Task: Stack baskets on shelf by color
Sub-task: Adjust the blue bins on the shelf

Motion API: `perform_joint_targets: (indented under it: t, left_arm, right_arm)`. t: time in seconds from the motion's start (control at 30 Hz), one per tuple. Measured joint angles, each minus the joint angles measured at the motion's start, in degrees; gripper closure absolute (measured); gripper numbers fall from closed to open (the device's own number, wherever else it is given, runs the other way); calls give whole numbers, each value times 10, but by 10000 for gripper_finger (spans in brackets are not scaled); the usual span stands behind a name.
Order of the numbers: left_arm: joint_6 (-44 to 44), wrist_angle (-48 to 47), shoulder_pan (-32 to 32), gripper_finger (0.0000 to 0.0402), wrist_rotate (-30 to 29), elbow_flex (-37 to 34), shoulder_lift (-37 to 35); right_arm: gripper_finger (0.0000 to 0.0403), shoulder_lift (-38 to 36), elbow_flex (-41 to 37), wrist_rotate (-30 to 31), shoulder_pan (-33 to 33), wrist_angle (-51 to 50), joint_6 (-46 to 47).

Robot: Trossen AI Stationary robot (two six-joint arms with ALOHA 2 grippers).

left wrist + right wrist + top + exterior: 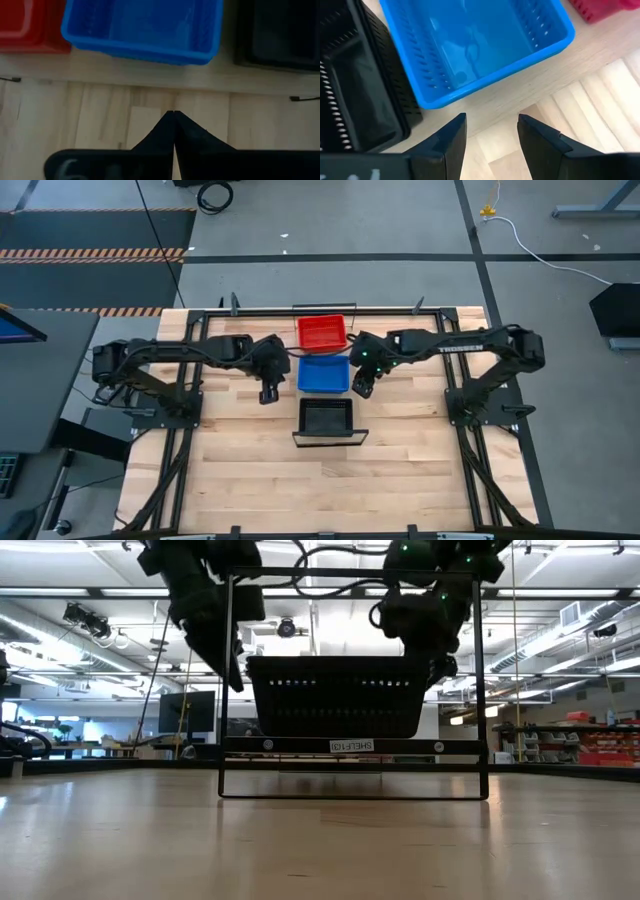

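Observation:
Three baskets stand in a row down the shelf [293, 376]: a red basket [321, 332] at the far end, a blue basket [323, 373] in the middle and a black basket [325, 418] at the near end, each resting on its base. My left gripper [267, 394] hovers shut to the left of the blue basket [142, 27], apart from it. My right gripper [362, 389] is open to the right of the blue basket [475, 47], its fingers clear of the rim.
The shelf sits inside a black metal frame [353, 747] on the planked tabletop [250, 470]. Both arm bases stand at the table's left and right sides. Bare planks lie toward the near edge.

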Motion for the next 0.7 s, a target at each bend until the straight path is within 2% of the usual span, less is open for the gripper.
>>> perform_joint_targets:
  t: [0.17,0.37,0.7]
  left_arm:
    - [-5,33,0,387,-21,-18,1]
    - [-54,103,0,394,-32,-20,32]
    - [-89,114,-1,386,-33,-20,73]
  right_arm:
    - [222,21,0,0,-11,9,-22]
    - [222,30,0,9,-21,26,-5]
    - [222,34,0,15,-32,30,23]
